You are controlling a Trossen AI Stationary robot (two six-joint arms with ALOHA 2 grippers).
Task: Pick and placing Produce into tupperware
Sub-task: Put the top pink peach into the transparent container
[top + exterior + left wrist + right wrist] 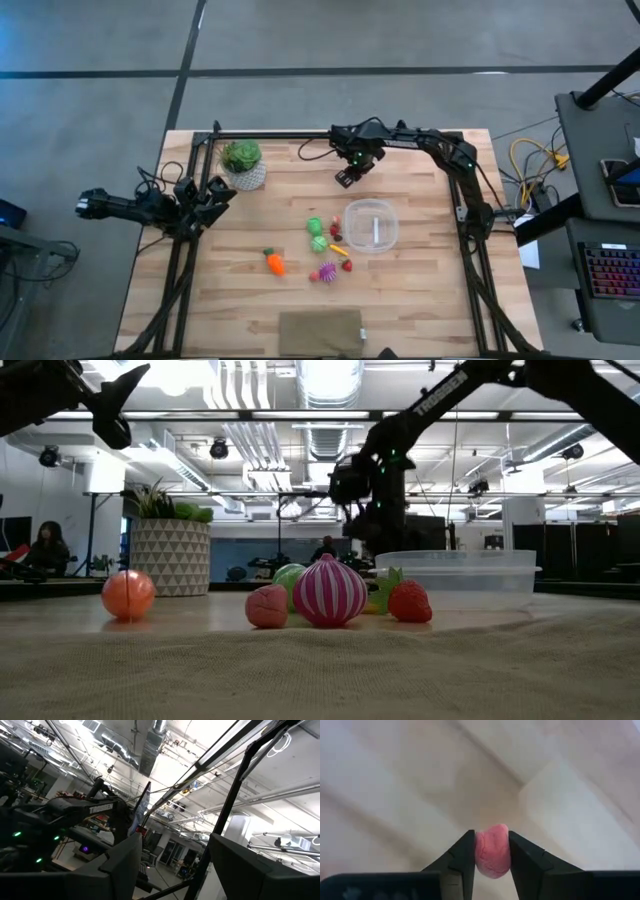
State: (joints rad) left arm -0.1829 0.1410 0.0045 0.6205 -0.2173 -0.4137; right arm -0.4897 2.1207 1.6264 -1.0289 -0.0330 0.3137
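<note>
My right gripper (345, 178) hangs over the far middle of the table, beyond the tupperware (371, 224), and is shut on a small pink piece (492, 851). The round clear tupperware stands right of centre. The loose produce lies left of it and nearer: two green balls (316, 234), small red pieces (336, 230), a yellow piece (339, 249), the orange carrot (274, 262) and the magenta bunch (328, 271). My left gripper (215, 195) waits open at the table's left edge, pointing up at the ceiling (172, 865). My right gripper pinches the pink piece by its two opposite sides (480, 852) between its two fingers (462, 857). The fingers come from above, pointing down at the table. The piece sits between the fingertips, with the blurred wooden table behind it.
A leafy plant in a white patterned pot (243, 165) stands at the far left. A beige cloth (320, 332) lies at the near edge. A black frame (300, 133) runs along the table's far edge and sides. Bare wood lies between my right gripper and the tupperware.
</note>
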